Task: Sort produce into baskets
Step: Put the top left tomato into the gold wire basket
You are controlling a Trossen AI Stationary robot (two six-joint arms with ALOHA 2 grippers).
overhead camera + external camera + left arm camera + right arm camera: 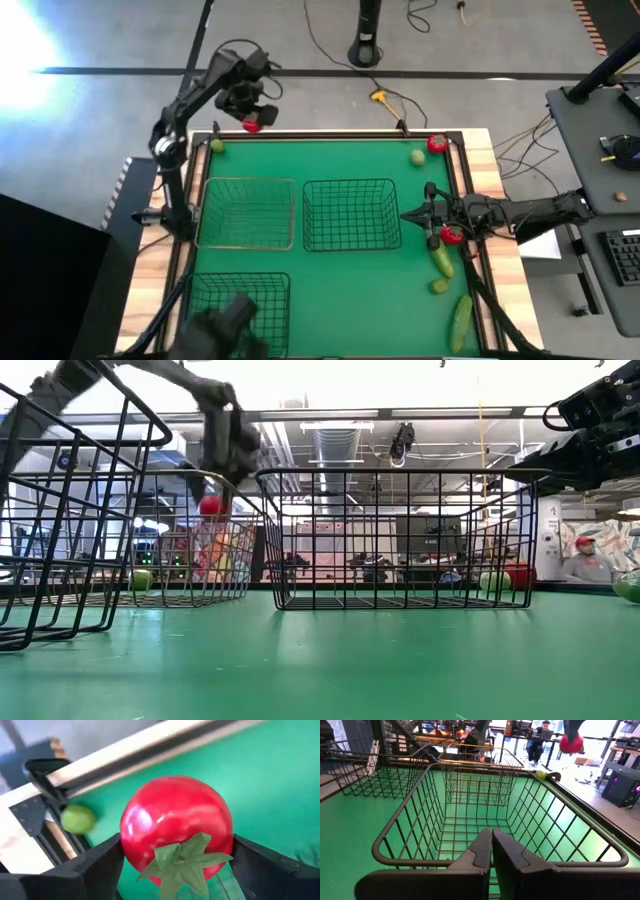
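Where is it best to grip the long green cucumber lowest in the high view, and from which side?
At its middle, from straight above, fingers closing across its narrow width: the long green cucumber lies flat on the green mat.

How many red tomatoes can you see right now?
3. One tomato is held in the left end effector at the far left edge; one lies in the far right corner; one sits under the right arm. Others may be hidden.

Both arms (200, 95) are dark, slim and jointed. The right arm (530, 212) is black with flat, matte, wedge-shaped jaws.
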